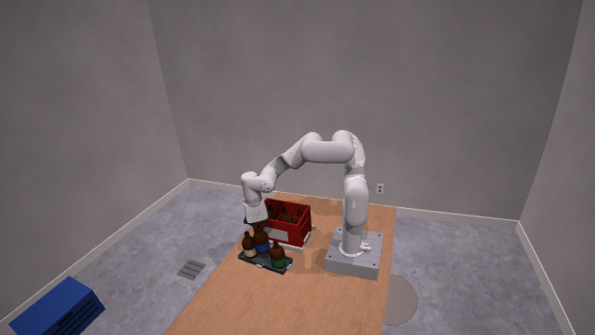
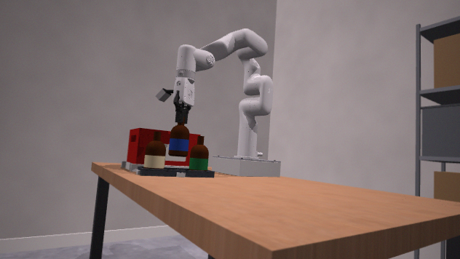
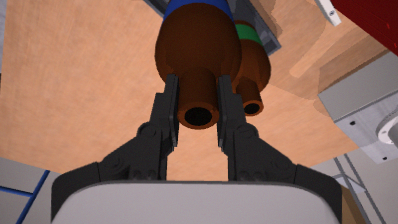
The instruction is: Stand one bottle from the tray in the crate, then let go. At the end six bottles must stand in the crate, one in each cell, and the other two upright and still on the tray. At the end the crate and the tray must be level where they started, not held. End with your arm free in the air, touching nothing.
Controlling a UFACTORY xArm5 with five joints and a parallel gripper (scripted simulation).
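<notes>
My gripper [image 2: 181,117] [image 3: 198,90] is shut on the neck of a brown bottle with a blue label [image 1: 261,243] [image 2: 179,142] [image 3: 196,37] and holds it lifted a little above the dark tray [image 1: 258,262] [image 2: 171,172]. Two other brown bottles stand upright on the tray: one with a cream label [image 1: 249,246] [image 2: 155,156] and one with a green label [image 1: 277,255] [image 2: 199,153] [image 3: 251,65]. The red crate [image 1: 292,227] [image 2: 140,145] [image 3: 370,20] stands just behind the tray, with several brown bottles inside [image 1: 285,215].
The arm's grey base block [image 1: 354,256] [image 2: 247,166] [image 3: 357,112] stands right of the crate on the wooden table [image 1: 282,301] [image 2: 291,207]. A blue box [image 1: 58,311] lies on the floor at far left. A shelf rack [image 2: 438,105] stands at right.
</notes>
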